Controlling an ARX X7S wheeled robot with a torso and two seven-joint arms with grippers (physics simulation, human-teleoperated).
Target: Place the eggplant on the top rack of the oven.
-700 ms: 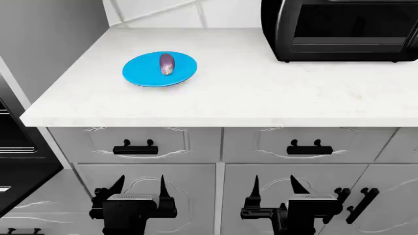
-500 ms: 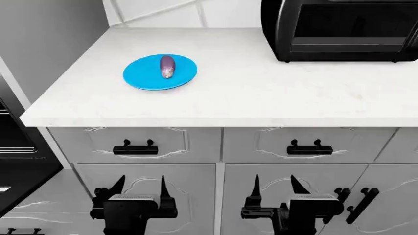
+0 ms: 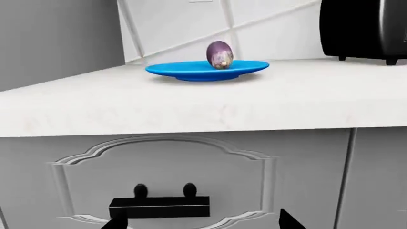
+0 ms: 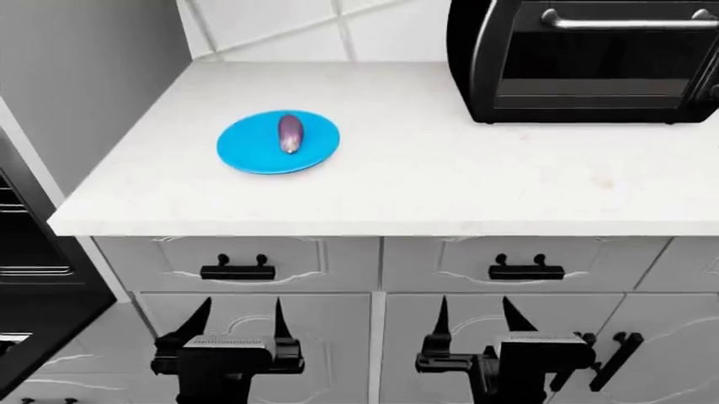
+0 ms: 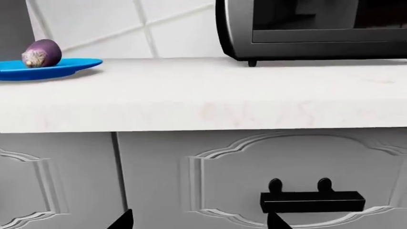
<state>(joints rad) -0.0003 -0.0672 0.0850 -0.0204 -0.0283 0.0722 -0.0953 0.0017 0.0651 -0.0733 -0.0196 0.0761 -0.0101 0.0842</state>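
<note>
The eggplant (image 4: 290,133) is small, glossy and purple and lies on a blue plate (image 4: 252,147) on the white counter (image 4: 450,160). It also shows on the plate in the left wrist view (image 3: 220,54) and the right wrist view (image 5: 42,53). My left gripper (image 4: 238,315) and right gripper (image 4: 481,313) are both open and empty, low in front of the cabinet drawers, below the counter. The large oven (image 4: 29,278) shows only as a dark edge at the far left; its top rack is out of view.
A small black countertop oven (image 4: 584,59) with a bar handle stands at the back right of the counter. Drawers with black handles (image 4: 237,271) (image 4: 526,271) face my grippers. A grey wall (image 4: 79,76) borders the counter's left side.
The head view has shifted, so the counter and plate sit lower in frame and more of the countertop oven shows. The grippers stay open.
</note>
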